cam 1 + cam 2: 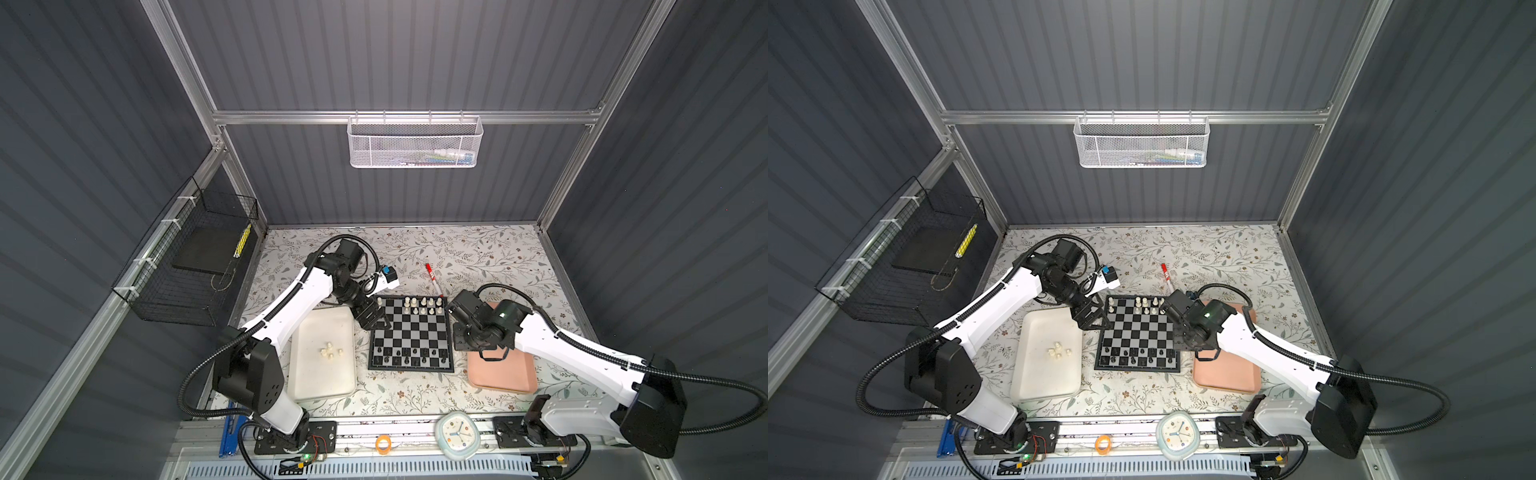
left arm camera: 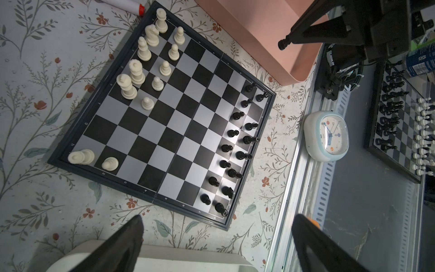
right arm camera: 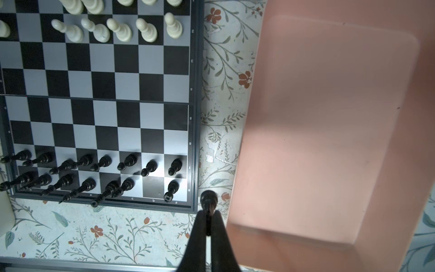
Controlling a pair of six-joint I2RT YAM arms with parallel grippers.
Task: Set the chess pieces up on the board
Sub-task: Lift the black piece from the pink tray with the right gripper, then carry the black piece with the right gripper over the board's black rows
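At the middle of the floral worktop [image 1: 478, 249] lies the board [image 1: 411, 330]. Along its 12 o'clock edge stand cream chess pieces [image 1: 422, 305], and along its 6 o'clock edge black chess pieces [image 1: 409, 358] stand in two rows. At 9 o'clock of the board sits a white tray [image 1: 307, 386] with a few loose cream pieces [image 1: 330, 352] clustered on its floor. At 3 o'clock sits a pink tray [image 1: 511, 378].

The left pincer [image 1: 376, 324] hangs at the board's 10 o'clock corner, above the gap between board and white tray. Its jaws are spread wide with nothing between them. The right pincer [image 3: 208, 215] is clenched on a single black piece [image 3: 208, 200], whose rounded end pokes out beyond the fingertips. It hangs over the strip of worktop between the board's rim and the pink tray, just beside the corner where the black rows end.

A red-capped marker [image 1: 432, 276] lies at 12 o'clock of the board. A small clock [image 1: 457, 434] rests at 5 o'clock on the front rail.
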